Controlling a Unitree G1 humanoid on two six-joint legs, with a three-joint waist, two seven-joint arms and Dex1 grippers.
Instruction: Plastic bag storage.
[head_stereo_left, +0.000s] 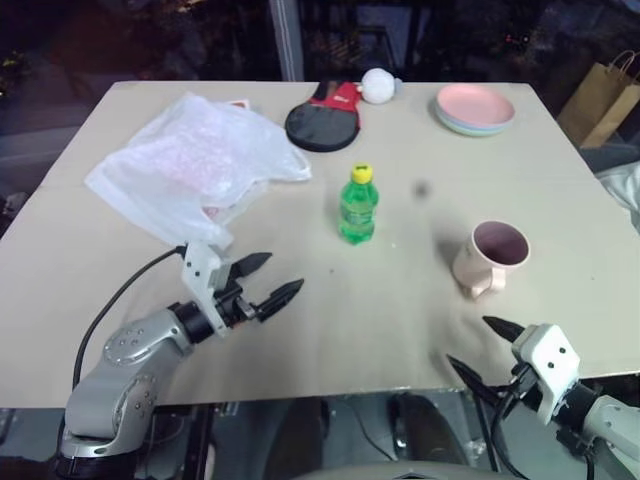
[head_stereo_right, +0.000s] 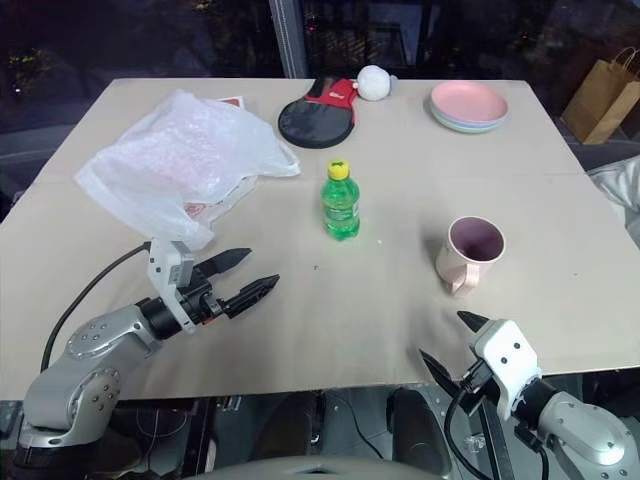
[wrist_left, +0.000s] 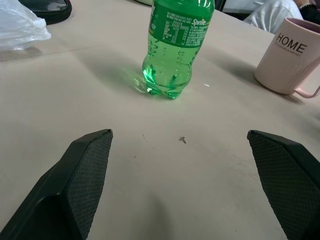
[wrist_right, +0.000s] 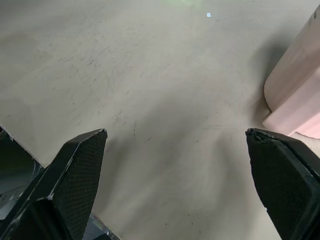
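Beyond the green bottle (head_stereo_left: 357, 206), toward my left, the plastic bag (head_stereo_left: 195, 165) lies crumpled and untouched, while my left gripper (head_stereo_left: 262, 281) and right gripper (head_stereo_left: 478, 348) hover empty, jaws spread wide, the right one ready, I judge, to take the pink mug.

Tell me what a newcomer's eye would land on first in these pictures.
The bright green bottle with its yellow cap stands upright near the middle of the table. The crumpled white plastic bag sprawls over the far left part, just beyond the open left gripper. To the right sit a pink mug and, at the far edge, pastel plates.
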